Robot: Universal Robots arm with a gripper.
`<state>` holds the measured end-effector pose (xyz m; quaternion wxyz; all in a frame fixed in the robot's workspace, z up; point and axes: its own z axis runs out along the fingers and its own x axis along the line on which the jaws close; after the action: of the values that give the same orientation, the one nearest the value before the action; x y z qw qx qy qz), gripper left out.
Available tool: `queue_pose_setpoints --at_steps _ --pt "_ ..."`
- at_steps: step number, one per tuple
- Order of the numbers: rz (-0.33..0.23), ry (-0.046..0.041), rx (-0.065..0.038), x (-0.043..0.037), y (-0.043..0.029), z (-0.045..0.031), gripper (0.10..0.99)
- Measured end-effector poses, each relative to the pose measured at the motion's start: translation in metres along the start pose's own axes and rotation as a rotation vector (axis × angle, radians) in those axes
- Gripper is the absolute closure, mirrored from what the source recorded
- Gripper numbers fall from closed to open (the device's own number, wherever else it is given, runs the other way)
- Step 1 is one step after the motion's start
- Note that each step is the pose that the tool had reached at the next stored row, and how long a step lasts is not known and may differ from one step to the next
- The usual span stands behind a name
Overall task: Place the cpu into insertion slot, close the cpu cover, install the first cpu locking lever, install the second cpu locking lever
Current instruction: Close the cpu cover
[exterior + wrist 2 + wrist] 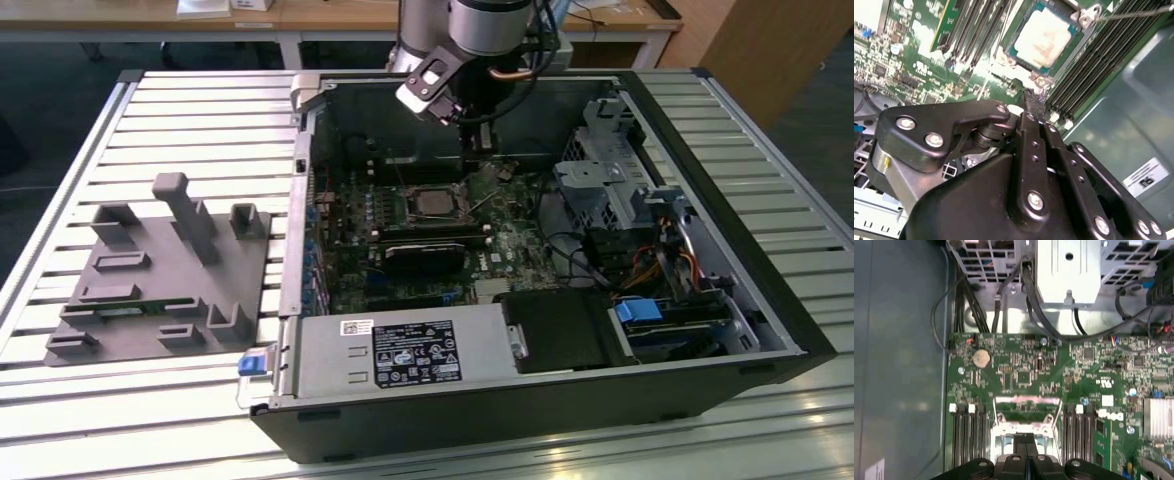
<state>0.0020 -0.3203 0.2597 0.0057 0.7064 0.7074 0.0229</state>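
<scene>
The cpu (1044, 40) lies in the insertion slot (434, 201), its dull silver top facing up and a teal rim showing around it. My gripper (1030, 96) hangs just beside one corner of the socket, with its black fingers pressed together and nothing visible between them. In the first wrist view the gripper (1026, 439) stands over the cpu cover (1026, 401), a thin silver frame with a window; I cannot tell whether the cover lies flat or is raised. A thin wire lever (1134, 14) runs off from a socket corner. In the exterior view the gripper (475, 152) reaches into the open case behind the socket.
A black heatsink block (427, 255) sits in front of the socket and memory slots (1089, 65) flank it. A power supply (400, 355), a drive cage (601, 170) and cables (1039, 305) crowd the case. A grey fixture (160, 270) lies on the slatted table at the exterior view's left.
</scene>
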Motion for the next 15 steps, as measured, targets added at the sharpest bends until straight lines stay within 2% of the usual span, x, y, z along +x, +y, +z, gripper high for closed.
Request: queue_pose_setpoints --at_steps 4,10,15 --pt "0.001 -0.0024 0.001 0.0030 0.0052 0.0012 0.980" --pt "0.003 -0.0090 0.001 0.0031 0.0106 0.0023 0.980" --pt "0.004 -0.0136 0.002 0.0030 0.0183 0.0030 0.980"
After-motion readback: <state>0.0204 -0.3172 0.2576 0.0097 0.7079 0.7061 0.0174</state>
